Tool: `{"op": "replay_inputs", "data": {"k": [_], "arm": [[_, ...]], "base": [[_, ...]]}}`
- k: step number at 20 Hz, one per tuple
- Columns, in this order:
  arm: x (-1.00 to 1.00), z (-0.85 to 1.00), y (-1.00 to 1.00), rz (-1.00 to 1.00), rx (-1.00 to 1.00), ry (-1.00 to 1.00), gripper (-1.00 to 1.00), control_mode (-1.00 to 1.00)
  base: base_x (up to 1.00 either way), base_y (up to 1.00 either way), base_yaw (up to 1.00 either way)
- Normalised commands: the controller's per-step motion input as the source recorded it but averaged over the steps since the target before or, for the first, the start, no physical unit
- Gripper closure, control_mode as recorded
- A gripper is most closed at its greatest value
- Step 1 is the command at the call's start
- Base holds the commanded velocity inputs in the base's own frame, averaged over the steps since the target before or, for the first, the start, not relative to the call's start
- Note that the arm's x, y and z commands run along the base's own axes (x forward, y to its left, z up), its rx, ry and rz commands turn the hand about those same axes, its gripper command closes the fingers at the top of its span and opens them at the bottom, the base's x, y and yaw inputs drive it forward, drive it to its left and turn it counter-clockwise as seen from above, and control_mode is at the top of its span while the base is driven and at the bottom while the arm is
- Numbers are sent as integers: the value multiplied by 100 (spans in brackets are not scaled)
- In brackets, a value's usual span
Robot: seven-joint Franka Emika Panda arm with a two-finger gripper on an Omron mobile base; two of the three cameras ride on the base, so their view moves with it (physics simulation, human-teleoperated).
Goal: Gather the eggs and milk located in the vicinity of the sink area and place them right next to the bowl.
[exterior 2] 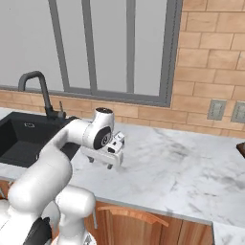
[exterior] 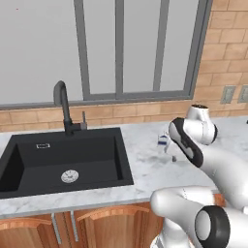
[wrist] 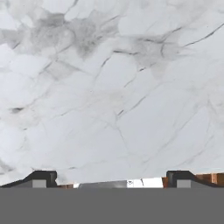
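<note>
Gripper (exterior 2: pixel 101 162) over the counter (exterior 2: pixel 182 162)
We hold nothing — jaws spread wide (milk (exterior: pixel 163 140) beside the sink (exterior: pixel 63 160)).

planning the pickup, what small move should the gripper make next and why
Probably ease the open gripper back toward the milk, which stands on the counter right of the sink, partly behind the arm. The hand view faces bare marble between its spread fingertips, so nothing is lined up to grasp yet.
</note>
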Motion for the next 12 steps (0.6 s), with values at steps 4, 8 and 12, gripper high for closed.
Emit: {"op": "replay_inputs", "data": {"k": [4,8,12], "arm": [[55,-12,-33,8,0,1,-100,-100],[6,4,0,0,-1,-11,-100,-100],[0,67,6,0,0,-20,-100,-100]], "base": [[0,0,0],[0,0,0],[0,0,0]]}}
